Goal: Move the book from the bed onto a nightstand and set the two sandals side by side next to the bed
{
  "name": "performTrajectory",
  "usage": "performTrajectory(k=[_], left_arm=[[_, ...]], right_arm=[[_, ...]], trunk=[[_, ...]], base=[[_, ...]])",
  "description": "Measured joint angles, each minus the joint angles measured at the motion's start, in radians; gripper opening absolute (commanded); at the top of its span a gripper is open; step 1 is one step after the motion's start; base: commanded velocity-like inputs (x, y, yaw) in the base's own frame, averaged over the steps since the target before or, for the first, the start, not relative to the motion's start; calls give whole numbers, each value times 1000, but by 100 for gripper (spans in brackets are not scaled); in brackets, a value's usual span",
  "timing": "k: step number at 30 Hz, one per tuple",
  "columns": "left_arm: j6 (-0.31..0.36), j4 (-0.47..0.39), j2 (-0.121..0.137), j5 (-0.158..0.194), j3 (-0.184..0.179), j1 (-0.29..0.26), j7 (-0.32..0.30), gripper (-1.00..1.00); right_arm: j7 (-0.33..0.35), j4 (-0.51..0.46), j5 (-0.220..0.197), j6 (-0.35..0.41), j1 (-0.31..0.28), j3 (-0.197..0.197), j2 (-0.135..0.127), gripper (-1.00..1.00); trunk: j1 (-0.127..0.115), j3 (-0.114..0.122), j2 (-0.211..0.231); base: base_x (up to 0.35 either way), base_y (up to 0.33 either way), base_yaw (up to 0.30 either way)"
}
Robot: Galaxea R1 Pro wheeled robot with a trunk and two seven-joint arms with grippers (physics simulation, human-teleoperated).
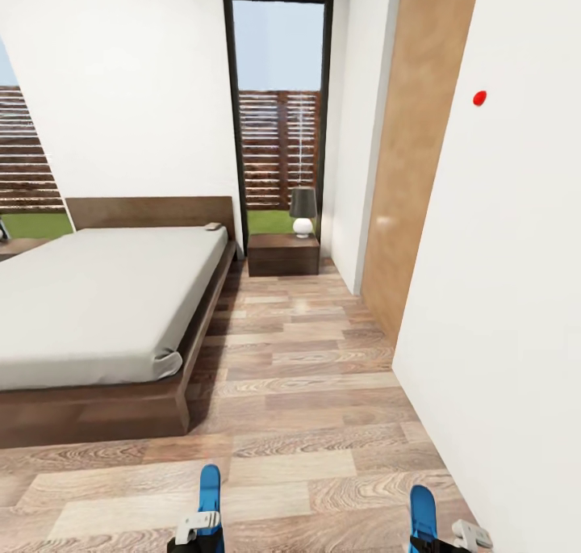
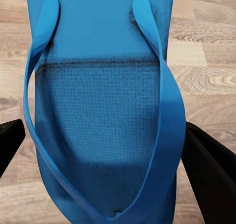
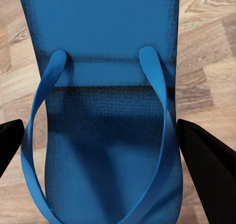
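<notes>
The bed (image 1: 97, 311) fills the left of the bedroom (image 1: 121, 77), its pale mattress bare but for the book (image 1: 214, 227), a small flat shape at the far right corner by the headboard. Just right of that corner, against the window, stands a nightstand (image 1: 282, 254) with a lamp (image 1: 303, 211) on top. Wood floor (image 1: 315, 359) runs between the bed and the right-hand wall.

Near the bottom edge, the left hand (image 2: 105, 150) pinches one blue sandal (image 2: 98, 111) across its width, a black finger at each side, the sole hanging over the planks. To its right, the right hand (image 3: 101, 150) grips the other sandal (image 3: 103, 86) the same way.

Both sandals look ready to set down. To do it well, I would roll closer to the bed's right side, lower both hands together until the soles lie flat on the floor, toes pointing the same way, edges close and parallel, then let go without dragging either one.
</notes>
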Motion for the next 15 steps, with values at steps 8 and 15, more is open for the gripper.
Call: performTrajectory(k=[8,15], left_arm=[[0,0,0,0,0,0,0,-100],[0,0,0,0,0,0,0,-100]], right_arm=[[0,0,0,0,0,0,0,-100],[0,0,0,0,0,0,0,-100]], trunk=[[0,-13,0],[0,-24,0]], base=[[0,0,0],[0,0,0]])
